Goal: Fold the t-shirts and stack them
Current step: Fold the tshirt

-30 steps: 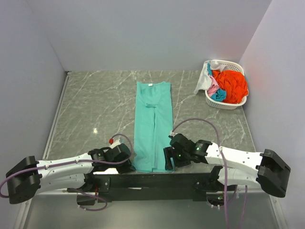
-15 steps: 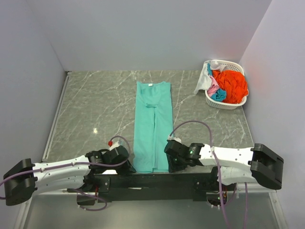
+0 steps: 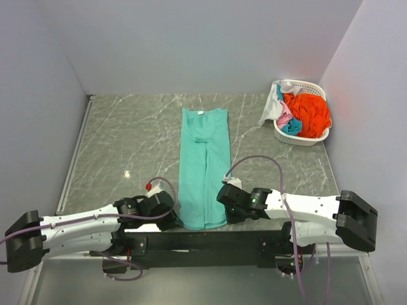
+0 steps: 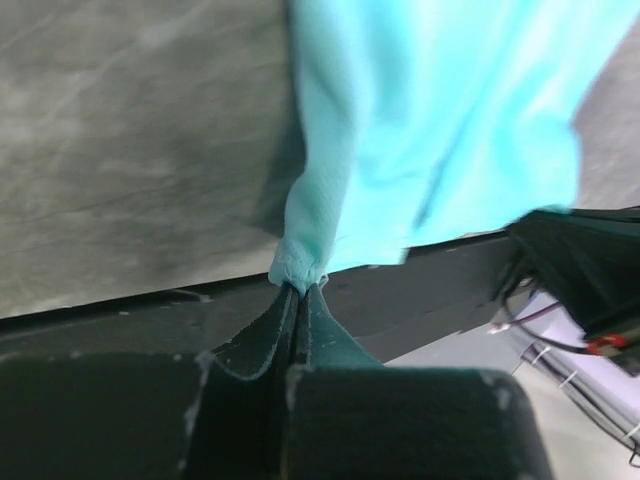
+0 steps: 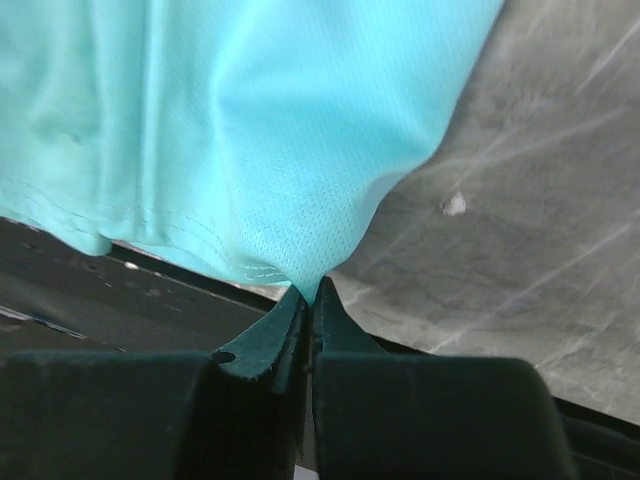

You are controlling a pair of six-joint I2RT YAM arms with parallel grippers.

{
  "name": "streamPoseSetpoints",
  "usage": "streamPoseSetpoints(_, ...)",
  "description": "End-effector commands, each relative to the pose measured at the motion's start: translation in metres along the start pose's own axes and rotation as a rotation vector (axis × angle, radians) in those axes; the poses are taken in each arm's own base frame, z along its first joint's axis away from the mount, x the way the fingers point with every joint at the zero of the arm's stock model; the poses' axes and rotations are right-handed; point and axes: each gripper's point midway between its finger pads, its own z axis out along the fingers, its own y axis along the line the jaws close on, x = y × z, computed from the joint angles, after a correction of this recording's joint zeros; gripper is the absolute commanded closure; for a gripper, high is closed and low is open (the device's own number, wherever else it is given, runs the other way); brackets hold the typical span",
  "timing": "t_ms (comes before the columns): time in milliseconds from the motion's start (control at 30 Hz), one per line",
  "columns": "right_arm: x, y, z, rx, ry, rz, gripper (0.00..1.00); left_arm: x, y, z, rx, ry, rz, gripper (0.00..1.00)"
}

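Note:
A teal-green t-shirt [image 3: 204, 166] lies in a long narrow strip down the middle of the grey marble table [image 3: 127, 140], collar at the far end. My left gripper [image 3: 176, 219] is shut on its near left hem corner [image 4: 298, 268]. My right gripper [image 3: 224, 218] is shut on the near right hem corner [image 5: 290, 262]. In both wrist views the teal cloth is pinched between the dark fingertips. Orange-red [image 3: 309, 113], pink, white and blue t-shirts are heaped in the basket.
A white latticed basket [image 3: 299, 138] stands at the far right corner, with white cloth hanging over its left rim. A black bar [image 3: 203, 240] with the arm bases runs along the near table edge. Walls close in on three sides.
My right gripper has closed on the shirt's near right corner. The near hem is now slightly drawn in. The left gripper kept its hold.

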Motion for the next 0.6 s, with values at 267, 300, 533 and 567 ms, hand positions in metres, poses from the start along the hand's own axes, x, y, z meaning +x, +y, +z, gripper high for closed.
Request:
streamPoseSetpoints(267, -0.079, 0.013, -0.026, 0.05, -0.252, -0.052, 1.0, -0.059, -0.058, -0.019, 0.015, -0.26, 0.088, 0.99)
streamPoseSetpoints(300, -0.083, 0.012, -0.026, 0.046, -0.258, -0.063, 1.0, -0.063, -0.062, -0.02, 0.018, -0.27, 0.089, 0.99)
streamPoseSetpoints(533, -0.121, 0.015, -0.035, -0.007, -0.316, -0.013, 1.0, -0.109, -0.105, -0.027, 0.135, -0.361, 0.096, 0.99)
streamPoseSetpoints(567, -0.128, 0.012, -0.037, -0.007, -0.324, 0.007, 1.0, -0.113, -0.109, -0.025, 0.142, -0.367, 0.102, 0.99)
